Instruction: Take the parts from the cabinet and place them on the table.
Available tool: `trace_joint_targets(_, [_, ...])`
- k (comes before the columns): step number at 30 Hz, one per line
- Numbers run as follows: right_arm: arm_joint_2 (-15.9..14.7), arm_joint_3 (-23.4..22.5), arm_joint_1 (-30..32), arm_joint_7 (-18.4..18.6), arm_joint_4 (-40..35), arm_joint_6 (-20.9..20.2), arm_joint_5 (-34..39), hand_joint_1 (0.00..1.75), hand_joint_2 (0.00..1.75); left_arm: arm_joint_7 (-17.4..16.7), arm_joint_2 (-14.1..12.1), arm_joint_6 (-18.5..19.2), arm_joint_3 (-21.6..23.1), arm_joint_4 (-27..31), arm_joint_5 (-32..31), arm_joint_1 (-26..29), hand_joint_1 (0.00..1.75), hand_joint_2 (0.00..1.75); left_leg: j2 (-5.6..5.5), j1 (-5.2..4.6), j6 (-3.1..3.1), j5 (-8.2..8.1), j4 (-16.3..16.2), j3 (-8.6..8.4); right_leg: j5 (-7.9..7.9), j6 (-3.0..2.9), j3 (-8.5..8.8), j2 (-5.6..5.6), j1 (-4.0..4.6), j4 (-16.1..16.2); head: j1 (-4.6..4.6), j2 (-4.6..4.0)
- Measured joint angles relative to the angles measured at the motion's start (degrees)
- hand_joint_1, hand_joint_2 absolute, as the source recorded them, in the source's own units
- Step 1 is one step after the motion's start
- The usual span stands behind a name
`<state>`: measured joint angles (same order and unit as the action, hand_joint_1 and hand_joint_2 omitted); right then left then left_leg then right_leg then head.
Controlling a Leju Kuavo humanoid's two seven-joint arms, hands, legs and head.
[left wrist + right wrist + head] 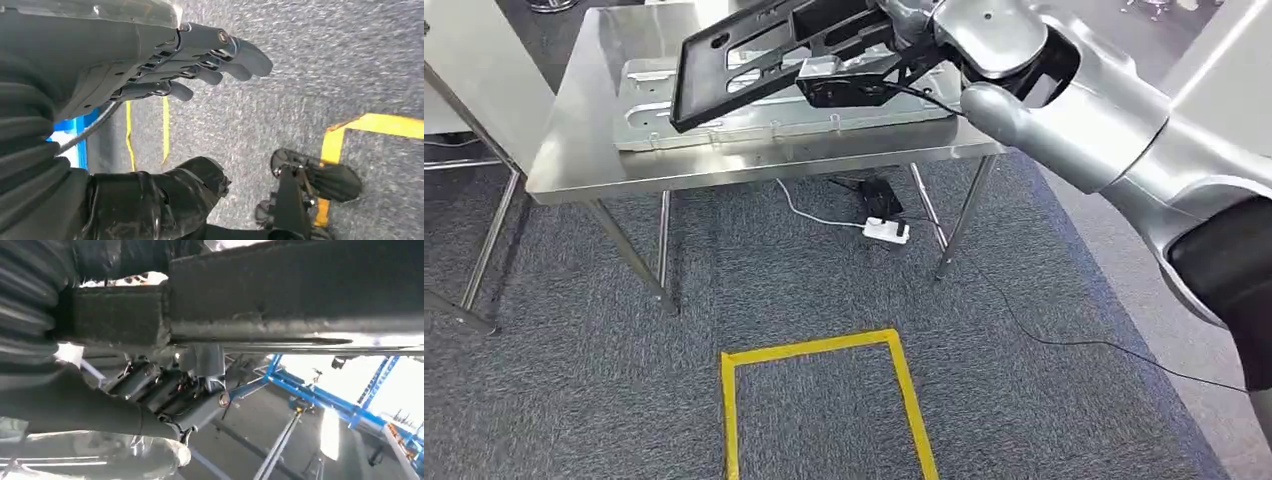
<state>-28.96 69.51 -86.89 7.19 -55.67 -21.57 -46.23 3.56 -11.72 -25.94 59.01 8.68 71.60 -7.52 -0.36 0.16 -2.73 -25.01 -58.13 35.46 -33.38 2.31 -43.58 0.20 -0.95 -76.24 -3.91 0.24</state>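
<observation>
Right hand (849, 85) is gripping the black frame part (764, 55) from underneath, holding it tilted just above the steel table (574, 160). A grey metal panel (654, 125) is lying flat on the tabletop, right below the black part. Left hand (200, 60) is hanging over the grey carpet (310, 65), fingers extended and slightly apart, holding nothing. Yellow tape outline (814, 350) is sitting on the floor in front of the table, with a white power strip (886, 231) lying under it.
</observation>
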Motion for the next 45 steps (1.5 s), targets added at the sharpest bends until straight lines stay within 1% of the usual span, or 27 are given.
trace_joint_targets(1, [0.0,0.0,0.3,0.0,0.0,0.0,0.0,1.75,1.75,0.0,0.0,0.0,0.0,0.0,0.0,0.0,0.00,1.75,-0.10,-0.03,-0.04,-0.22,-0.1,-0.17,0.17,-0.04,-1.44,-0.01,0.01,-1.7,-0.02,0.00])
trace_joint_targets(3, [0.0,0.0,0.5,-0.1,0.2,0.2,-0.1,1.75,1.75,-0.2,0.0,0.0,0.0,0.0,0.2,0.1,0.00,1.75,-0.33,-0.07,0.06,-0.73,-0.4,-0.61,3.76,-0.26,-0.75,-0.01,0.01,1.5,-0.05,0.00])
trace_joint_targets(5, [0.5,0.0,0.4,-0.3,0.3,1.3,-0.5,1.75,1.75,-0.5,0.0,0.2,0.0,0.0,0.3,0.1,0.00,1.75,-0.54,-0.10,0.46,-1.73,-1.0,-1.22,10.69,-0.85,4.26,0.01,0.03,13.3,-0.04,0.00])
trace_joint_targets(6, [1.2,0.0,0.4,-0.6,0.9,2.7,-1.2,1.75,1.75,-0.8,0.0,0.3,0.0,0.0,0.3,0.1,0.00,1.75,-0.54,-0.26,0.76,-2.08,-1.1,-0.99,9.96,-1.17,5.68,0.11,0.25,15.0,0.09,0.00])
trace_joint_targets(7, [2.1,0.0,0.2,-0.8,1.2,3.4,-1.5,1.75,1.75,-1.0,-0.2,0.5,0.0,0.0,0.3,-0.1,0.00,1.75,-0.49,-0.44,0.95,-2.17,-1.6,-0.77,9.78,-1.30,5.73,0.09,0.47,16.5,0.11,0.00])
trace_joint_targets(10, [4.5,0.0,0.2,-1.8,3.1,4.8,-2.4,1.75,1.75,-1.4,-0.5,1.1,0.3,0.0,0.2,-0.6,0.00,1.75,-0.51,-0.35,1.70,-2.07,-0.8,-0.96,9.65,-1.91,5.74,0.14,0.47,16.5,0.11,0.00])
trace_joint_targets(12, [6.2,0.0,0.0,-2.1,4.3,5.3,-2.9,1.75,1.75,-1.4,-0.6,1.3,0.5,0.0,0.2,-0.7,0.00,1.75,-0.23,-0.20,2.62,-3.49,-2.8,0.01,9.71,-2.43,6.38,0.02,0.04,17.2,0.19,0.00])
trace_joint_targets(13, [7.0,0.0,-0.1,-2.3,4.8,5.4,-3.1,1.75,1.75,-1.4,-0.6,1.3,0.5,0.0,0.2,-0.9,0.00,1.75,-0.13,-0.07,2.96,-5.08,-5.9,1.56,9.64,-2.77,6.45,-0.03,0.01,17.2,0.24,0.00])
trace_joint_targets(15, [8.5,0.0,-0.2,-2.7,5.9,5.7,-3.2,1.75,1.75,-1.4,-0.7,1.4,0.8,0.0,0.2,-1.1,0.00,1.75,-0.08,0.18,3.45,-8.42,-15.3,6.66,9.35,-3.09,6.73,-0.01,0.07,17.1,0.22,0.00])
trace_joint_targets(16, [9.3,0.0,-0.1,-2.9,6.6,5.8,-3.3,1.75,1.75,-1.4,-0.7,1.4,0.9,0.0,0.2,-1.1,0.00,1.75,-0.07,0.21,3.54,-8.65,-18.0,8.48,9.20,-3.12,6.91,0.00,0.07,17.1,0.22,0.00])
trace_joint_targets(17, [9.8,0.0,-0.1,-3.1,7.2,5.9,-3.3,1.75,1.75,-1.4,-0.7,1.5,0.9,0.0,0.2,-1.1,0.00,1.75,-0.06,0.27,3.58,-7.40,-17.9,9.04,9.00,-3.08,7.20,0.01,0.07,17.1,0.24,0.00])
trace_joint_targets(18, [10.4,0.0,-0.1,-3.3,7.8,6.0,-3.4,1.75,1.75,-1.5,-0.7,1.6,0.9,0.0,0.2,-1.0,0.00,1.75,-0.03,0.30,3.53,-4.74,-14.9,8.10,8.72,-3.02,7.66,0.02,0.09,17.1,0.22,0.00])
trace_joint_targets(20, [11.3,0.0,-0.3,-3.6,8.5,6.2,-3.4,1.75,1.75,-1.6,-0.7,1.7,0.9,0.0,0.2,-1.0,0.00,1.75,0.03,0.31,3.14,0.92,-5.6,4.02,8.13,-2.83,8.58,0.01,0.10,17.1,0.22,0.00])
trace_joint_targets(21, [11.7,0.0,-0.5,-3.6,8.9,6.3,-3.4,1.75,1.75,-1.6,-0.7,1.7,1.0,0.0,0.2,-1.1,0.00,1.75,0.06,0.19,2.78,1.93,-1.4,2.20,7.85,-2.58,8.87,0.00,0.15,17.2,0.22,0.00])
trace_joint_targets(25, [12.7,0.0,-1.0,-3.6,10.3,6.5,-3.4,1.75,1.75,-1.6,-1.0,1.7,1.2,0.0,0.2,-1.2,0.00,1.75,0.05,-0.30,1.97,1.11,-0.3,1.52,7.82,-1.58,8.93,0.01,0.40,17.6,0.28,0.00])
trace_joint_targets(27, [12.8,0.0,-1.3,-3.6,10.9,6.6,-3.4,1.75,1.75,-1.6,-1.0,1.7,1.2,0.0,0.2,-1.1,0.00,1.75,0.11,0.31,1.34,1.49,1.1,0.16,6.68,-1.03,8.70,0.03,0.54,16.4,0.06,0.00])
trace_joint_targets(29, [13.1,0.0,-1.7,-3.6,11.3,6.7,-3.5,1.75,1.75,-1.6,-1.0,1.7,1.3,0.0,0.2,-1.2,0.00,1.75,0.14,0.32,0.72,1.23,1.1,-0.13,3.07,-0.95,4.86,0.03,0.50,8.7,-0.20,0.00])
trace_joint_targets(31, [13.4,0.0,-1.5,-4.1,11.9,6.8,-3.6,1.75,1.75,-1.7,-1.0,1.7,1.3,0.0,0.2,-1.3,0.00,1.75,0.14,0.29,0.51,0.86,0.9,-0.27,0.93,-0.82,0.17,0.02,0.43,0.8,-0.22,0.00])
trace_joint_targets(32, [13.4,0.0,-1.3,-4.3,12.3,6.8,-3.7,1.75,1.75,-1.7,-1.0,1.7,1.3,0.0,0.3,-1.2,0.00,1.75,0.07,0.30,0.49,0.65,0.7,-0.36,1.63,-0.79,-0.81,0.00,0.39,-0.1,-0.22,0.00])
trace_joint_targets(33, [13.5,0.0,-1.3,-4.4,12.6,6.8,-3.8,1.75,1.75,-1.7,-1.0,1.7,1.3,0.0,0.4,-1.2,0.00,1.75,-0.04,0.31,0.55,0.41,0.5,-0.45,3.38,-0.82,-0.48,-0.02,0.37,1.5,-0.26,0.00])
trace_joint_targets(35, [13.6,0.0,-1.5,-4.6,13.0,6.8,-4.0,1.75,1.75,-1.8,-0.9,1.8,1.3,0.0,0.4,-0.9,0.00,1.75,-0.26,0.31,0.86,-0.46,-0.4,-0.75,9.44,-1.19,3.76,-0.01,0.40,11.5,-0.26,0.00])
trace_joint_targets(36, [13.6,0.0,-1.6,-4.7,13.2,6.8,-4.0,1.75,1.75,-1.6,-0.9,1.8,1.3,0.0,0.4,-0.8,0.00,1.75,-0.29,0.31,1.09,-0.89,-0.7,-0.77,10.56,-1.42,5.30,-0.01,0.45,15.6,-0.22,0.00])
trace_joint_targets(37, [13.7,0.0,-1.6,-4.7,13.3,6.8,-4.1,1.75,1.75,-1.4,-0.9,1.8,1.3,0.0,0.5,-0.7,0.00,1.75,-0.27,0.16,1.34,-1.09,-0.8,-0.37,9.41,-1.65,5.95,0.05,0.72,15.8,-0.13,0.00])
trace_joint_targets(40, [13.9,0.0,-1.4,-4.8,13.7,6.8,-4.1,1.75,1.75,-1.0,-0.9,1.8,1.3,0.0,0.7,-0.6,0.00,1.75,-0.24,0.07,2.03,-1.14,-0.8,-0.36,9.47,-2.24,5.94,0.30,0.98,16.2,-0.04,0.00])
trace_joint_targets(42, [13.9,0.0,-1.4,-4.7,13.8,6.6,-4.1,1.75,1.75,-0.7,-0.9,2.0,1.3,0.0,0.9,-0.5,0.00,1.75,-0.21,-0.03,2.43,-1.83,-1.1,-0.21,9.59,-2.73,6.42,0.21,0.24,16.8,-0.13,0.00])
trace_joint_targets(43, [13.9,0.0,-1.4,-4.5,13.8,6.4,-4.1,1.75,1.75,-0.5,-0.8,2.1,1.3,0.0,0.9,-0.4,0.00,1.75,-0.05,-0.01,2.79,-2.89,-2.8,0.31,9.54,-2.94,6.63,0.18,0.15,16.9,0.07,0.00])
trace_joint_targets(45, [13.9,0.0,-1.3,-4.4,13.9,6.4,-4.1,1.75,1.75,-0.2,-0.8,2.0,1.3,0.0,0.9,-0.4,0.00,1.75,0.04,0.30,3.42,-6.52,-11.2,4.49,9.39,-3.26,6.76,0.29,0.18,16.9,0.07,0.00])
